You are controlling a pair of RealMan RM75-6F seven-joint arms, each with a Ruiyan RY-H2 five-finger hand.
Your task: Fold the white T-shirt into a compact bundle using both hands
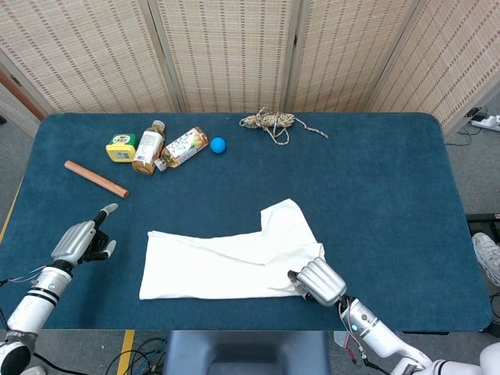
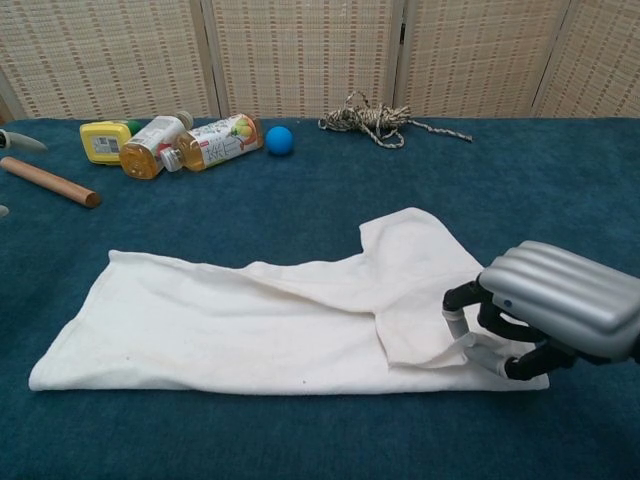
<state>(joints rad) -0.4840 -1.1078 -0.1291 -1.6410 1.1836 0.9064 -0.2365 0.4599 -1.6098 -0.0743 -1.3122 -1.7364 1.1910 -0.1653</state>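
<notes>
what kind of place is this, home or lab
Probably a lab or test setup: a blue-covered table fenced by woven folding screens, with unrelated props such as rope, a ball and bottles laid out.
</notes>
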